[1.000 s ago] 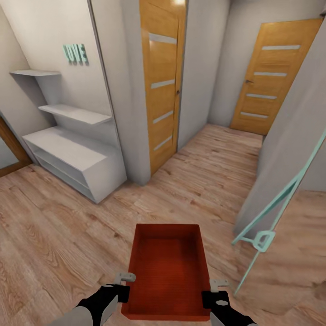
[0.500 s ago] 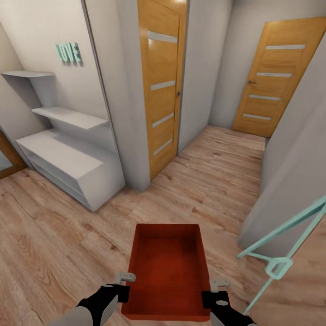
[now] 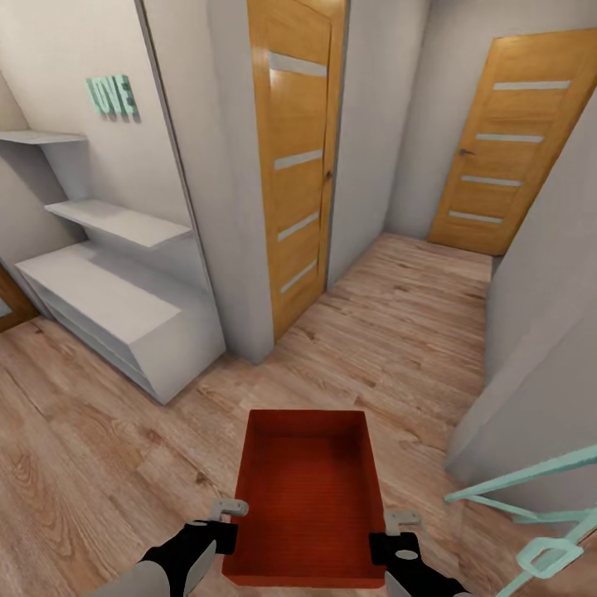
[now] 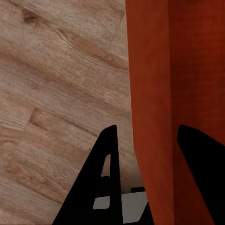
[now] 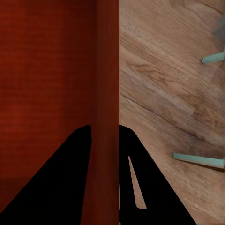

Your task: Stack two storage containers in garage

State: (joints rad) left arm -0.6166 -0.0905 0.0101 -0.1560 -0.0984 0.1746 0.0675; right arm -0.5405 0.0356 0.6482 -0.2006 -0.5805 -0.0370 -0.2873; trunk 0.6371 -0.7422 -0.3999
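Note:
One orange-red storage container (image 3: 307,497), open-topped and empty, hangs level above the wood plank floor just in front of me. My left gripper (image 3: 228,518) is shut on its left side wall, and my right gripper (image 3: 400,531) is shut on its right side wall. Seen from the left wrist, the left gripper (image 4: 147,129) has its black fingers on either side of the container's thin wall (image 4: 154,84). From the right wrist, the right gripper (image 5: 105,127) clamps the other wall (image 5: 107,70) in the same way.
I am in a hallway with a light wood floor (image 3: 398,323). A white shelf unit (image 3: 116,307) stands at the left under teal LOVE letters (image 3: 109,95). Two orange wooden doors (image 3: 298,157) (image 3: 497,141) lie ahead. A grey wall (image 3: 547,348) and a teal frame (image 3: 539,514) stand close on the right.
The whole view has shifted: shelves slid left, the teal frame slid down and right, doors loom larger. The container and both grippers keep the same place in the picture.

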